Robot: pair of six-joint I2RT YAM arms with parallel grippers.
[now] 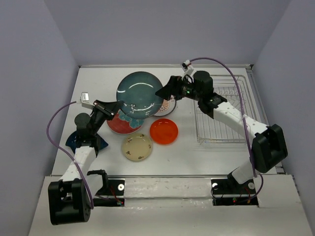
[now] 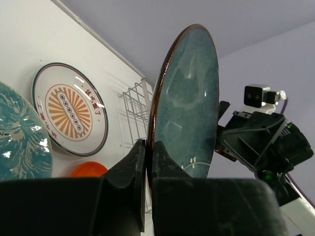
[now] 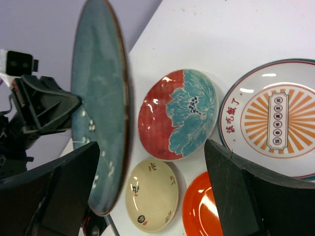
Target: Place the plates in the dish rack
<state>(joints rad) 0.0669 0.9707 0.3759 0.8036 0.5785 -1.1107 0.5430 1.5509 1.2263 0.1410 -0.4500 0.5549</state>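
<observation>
My left gripper (image 1: pixel 116 106) is shut on the rim of the dark teal-grey plate (image 1: pixel 140 92) and holds it roughly level above the table; in the left wrist view the fingers (image 2: pixel 133 162) pinch its lower rim (image 2: pixel 189 98). My right gripper (image 1: pixel 164 91) is open at the plate's right side. In the right wrist view its jaws (image 3: pixel 151 147) stand wide apart, with the plate's edge (image 3: pixel 101 98) just inside the left finger. The red-rimmed floral plate (image 1: pixel 122 126), sunburst plate (image 1: pixel 168 106), orange-red plate (image 1: pixel 164 131) and cream plate (image 1: pixel 137 147) lie flat. The dark blue plate (image 1: pixel 78 140) lies under my left arm.
The wire dish rack (image 1: pixel 227 118) stands at the right of the table with no plates in it, and shows in the left wrist view (image 2: pixel 135 105) behind the held plate. Greyish lavender walls close the table at the back and sides.
</observation>
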